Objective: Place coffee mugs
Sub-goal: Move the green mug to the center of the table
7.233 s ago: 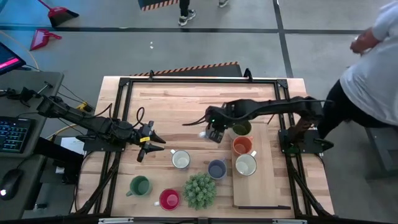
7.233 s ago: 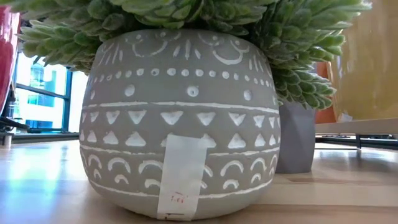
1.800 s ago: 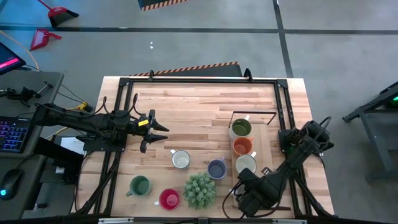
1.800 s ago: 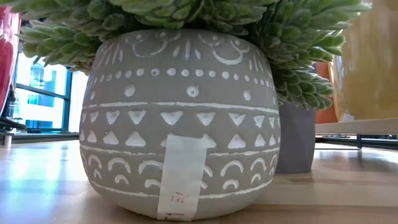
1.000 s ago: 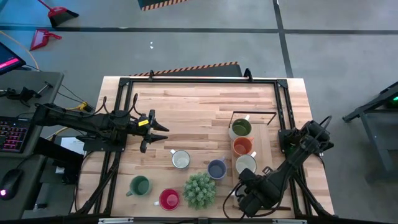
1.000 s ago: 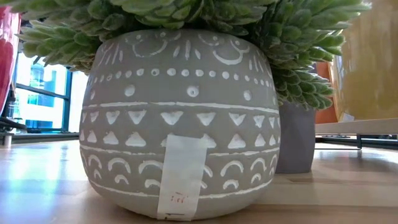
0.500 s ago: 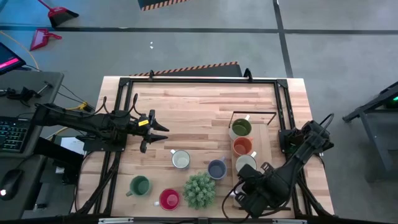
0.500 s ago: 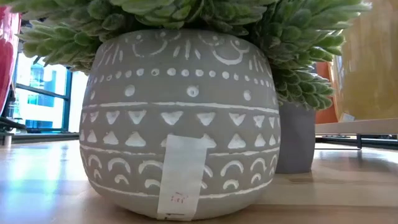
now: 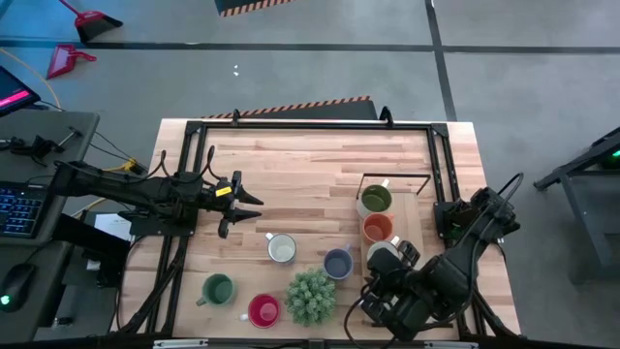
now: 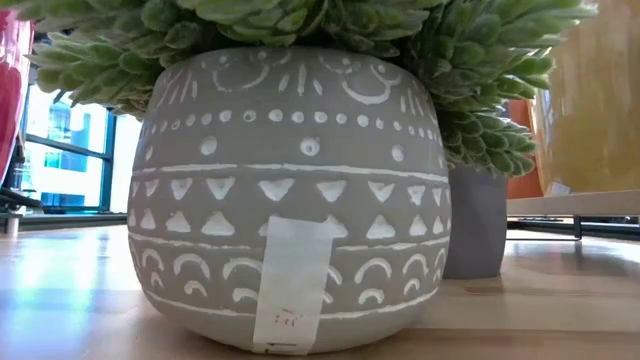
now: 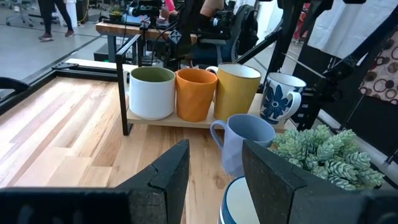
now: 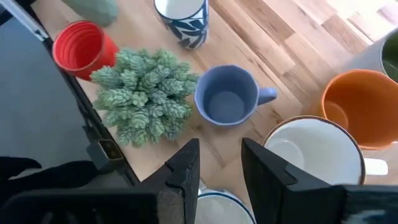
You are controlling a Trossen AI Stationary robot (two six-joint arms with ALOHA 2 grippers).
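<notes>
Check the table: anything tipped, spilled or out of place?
Nothing stands out. Every visible mug is upright: four in a row on the wooden riser, the rest loose on the table around the potted plant. No spills. The right hand hovers by the riser.

overhead, table-level and two wrist views — all sharing the spiky plant

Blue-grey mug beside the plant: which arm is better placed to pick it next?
Right. The right gripper hangs open just beside the blue-grey mug; the left gripper waits farther off, across the table.
</notes>
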